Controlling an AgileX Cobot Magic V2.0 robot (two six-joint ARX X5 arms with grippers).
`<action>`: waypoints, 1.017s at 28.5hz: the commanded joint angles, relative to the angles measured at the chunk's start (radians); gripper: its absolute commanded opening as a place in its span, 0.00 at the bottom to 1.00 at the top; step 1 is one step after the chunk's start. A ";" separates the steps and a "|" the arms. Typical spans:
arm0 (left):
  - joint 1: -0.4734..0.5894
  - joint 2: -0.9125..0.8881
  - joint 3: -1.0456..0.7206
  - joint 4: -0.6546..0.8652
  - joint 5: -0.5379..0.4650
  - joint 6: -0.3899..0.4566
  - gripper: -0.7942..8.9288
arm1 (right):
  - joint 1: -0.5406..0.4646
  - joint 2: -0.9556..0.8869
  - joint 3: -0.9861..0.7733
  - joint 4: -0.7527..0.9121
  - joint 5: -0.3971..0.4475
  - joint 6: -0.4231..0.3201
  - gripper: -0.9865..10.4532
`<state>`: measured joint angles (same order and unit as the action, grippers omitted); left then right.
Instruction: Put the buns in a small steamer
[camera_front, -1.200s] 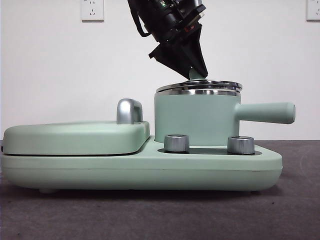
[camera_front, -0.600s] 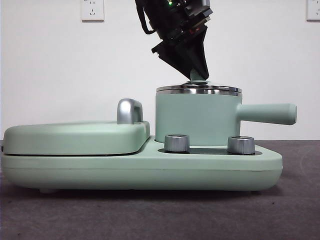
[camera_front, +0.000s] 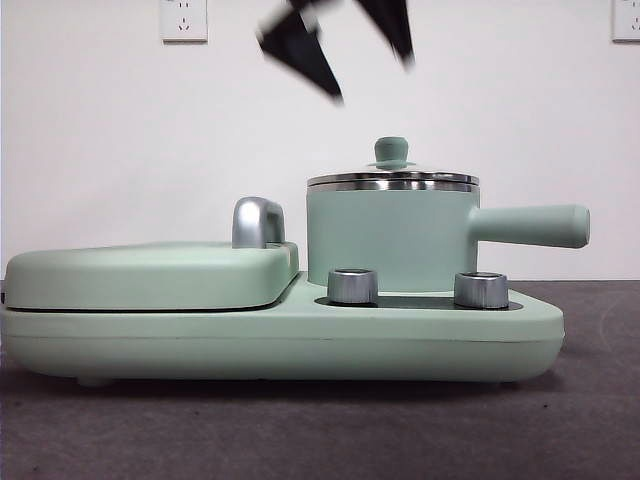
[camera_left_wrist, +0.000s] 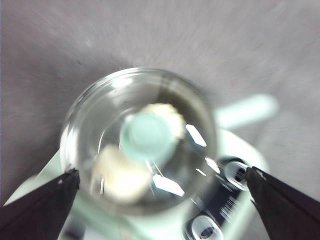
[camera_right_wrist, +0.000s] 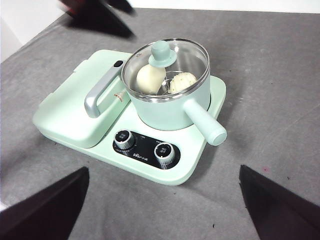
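Observation:
The small steamer (camera_front: 390, 235) stands on the right half of the mint-green appliance, its glass lid (camera_right_wrist: 165, 62) on and the green knob (camera_front: 391, 150) free. Both buns lie inside under the glass: the smooth one (camera_right_wrist: 150, 77) beside the pleated one (camera_right_wrist: 182, 82). In the left wrist view they show blurred as pale shapes (camera_left_wrist: 120, 172) under the knob (camera_left_wrist: 147, 135). My left gripper (camera_front: 373, 80) hangs open well above the lid, holding nothing. Off to the front right and high, my right gripper (camera_right_wrist: 163, 170) is open and empty too.
The flat hinged griddle lid (camera_front: 150, 275) with its steel handle (camera_front: 258, 222) fills the appliance's left half. Two steel dials (camera_front: 353, 286) sit at the front. The steamer's straight handle (camera_front: 530, 225) sticks out to the right. Grey tabletop (camera_right_wrist: 270, 100) surrounds the appliance.
The left gripper has let go of the lid knob, opened its jaws and risen well above the steamer. The lid now rests on the pot.

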<state>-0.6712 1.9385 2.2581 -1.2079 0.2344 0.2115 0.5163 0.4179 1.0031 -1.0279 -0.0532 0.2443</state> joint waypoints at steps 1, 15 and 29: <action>-0.002 -0.095 0.036 -0.056 0.002 -0.026 0.72 | 0.005 -0.002 0.005 0.010 0.000 0.010 0.50; -0.002 -0.799 -0.805 -0.007 0.002 -0.232 0.72 | 0.005 -0.002 0.005 0.013 -0.063 -0.097 0.50; -0.002 -1.183 -1.277 0.338 -0.063 -0.381 0.09 | 0.005 -0.002 0.005 0.056 -0.051 -0.137 0.10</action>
<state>-0.6693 0.7494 0.9726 -0.8845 0.1776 -0.1570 0.5163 0.4171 1.0031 -0.9821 -0.1055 0.1154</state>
